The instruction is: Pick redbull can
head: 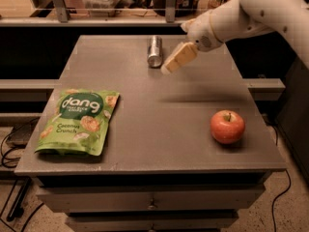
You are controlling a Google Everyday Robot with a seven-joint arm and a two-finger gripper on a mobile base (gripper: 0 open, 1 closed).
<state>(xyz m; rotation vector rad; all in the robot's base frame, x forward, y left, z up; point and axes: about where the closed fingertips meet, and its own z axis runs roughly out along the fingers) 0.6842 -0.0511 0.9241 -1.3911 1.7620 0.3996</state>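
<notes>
The redbull can [155, 51] is a slim silver-grey can lying on its side near the far middle of the grey table [159, 105], its shiny round end facing me. My gripper [170, 66] hangs from the white arm that comes in from the upper right. Its tan fingers point down and to the left, just right of the can and a little above the table. It holds nothing.
A green Dang chips bag [77, 121] lies flat at the front left. A red apple [227, 126] stands at the front right. Shelves with clutter run behind the table. Drawers sit under the front edge. Cables lie on the floor at both sides.
</notes>
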